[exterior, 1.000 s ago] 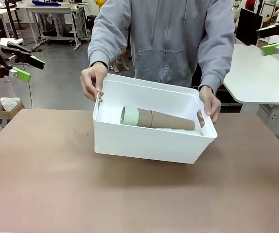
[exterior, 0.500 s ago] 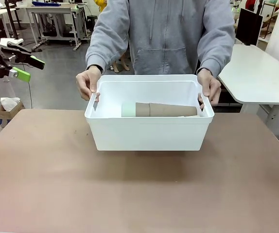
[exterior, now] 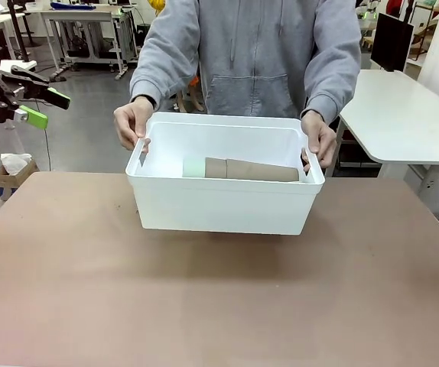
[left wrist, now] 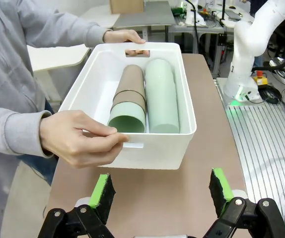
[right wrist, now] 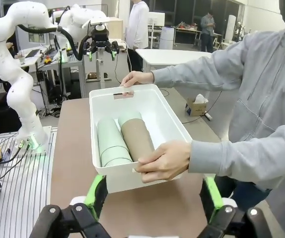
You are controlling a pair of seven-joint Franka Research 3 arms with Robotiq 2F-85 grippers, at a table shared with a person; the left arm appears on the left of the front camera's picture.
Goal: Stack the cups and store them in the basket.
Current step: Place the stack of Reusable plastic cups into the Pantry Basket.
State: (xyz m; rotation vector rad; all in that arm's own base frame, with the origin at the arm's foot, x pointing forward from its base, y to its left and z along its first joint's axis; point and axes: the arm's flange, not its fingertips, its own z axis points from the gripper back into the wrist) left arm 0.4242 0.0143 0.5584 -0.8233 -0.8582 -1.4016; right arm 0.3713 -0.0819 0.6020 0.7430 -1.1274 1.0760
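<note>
Task looks essentially done — cups stacked and already inside basket, nothing left on table point(exterior: 219, 306) as far as views show.

Basket point(exterior: 223, 202): held by person's two hands point(exterior: 133, 124) at short ends, apparently lifted just off tabletop; cannot tell for certain.

Contents: two nested stacks lying on sides, side by side — all-mint stack point(left wrist: 161, 96), and tan stack point(left wrist: 130, 89) with mint cup at end.

Left gripper point(left wrist: 161, 191): jaws spread, empty, well clear of basket. Right gripper point(right wrist: 152, 196): jaws spread, empty.

The white basket point(exterior: 223, 200) was held by a person's two hands point(exterior: 131, 122) at its ends, with stacked cups point(exterior: 239, 168) lying sideways inside.
</note>
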